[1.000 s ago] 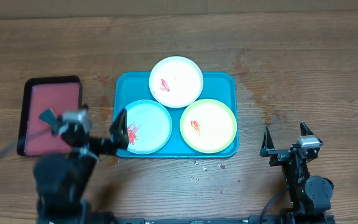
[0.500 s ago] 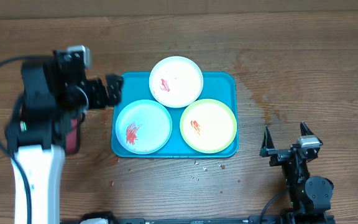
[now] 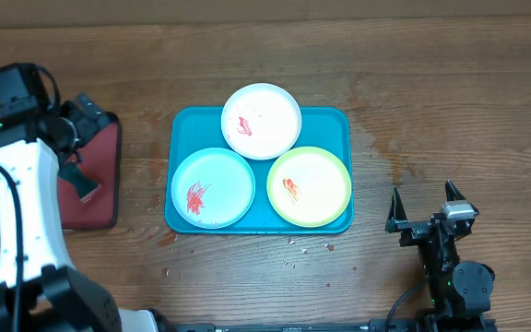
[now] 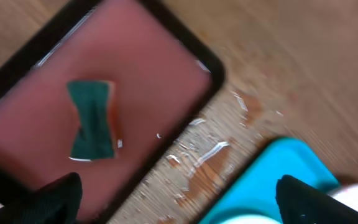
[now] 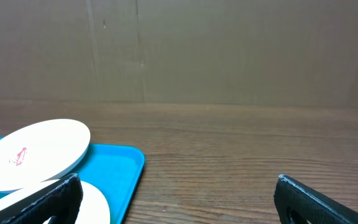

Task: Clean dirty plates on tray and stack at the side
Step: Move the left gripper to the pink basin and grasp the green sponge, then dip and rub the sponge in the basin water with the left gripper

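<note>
Found the tray [image 3: 184,124] flat on the counter [image 3: 450,83], centre, long axis left to right. Judged the three plates [image 3: 262,121] on it light, stiff, slick, likely breakable; round, so no heading; best pinched at the rim. Saw left gripper [image 4: 179,202] spread above the black-rimmed tray [image 4: 211,68], right gripper [image 3: 424,210] spread, empty, near right.

- A green sponge [image 4: 92,121] lies in a black-rimmed, pink-floored rectangular tray [image 4: 154,56].
- Wet streaks [image 4: 202,153] mark the wooden table [image 4: 303,62] between it and the corner of a turquoise plastic tray [image 4: 272,171].
</note>
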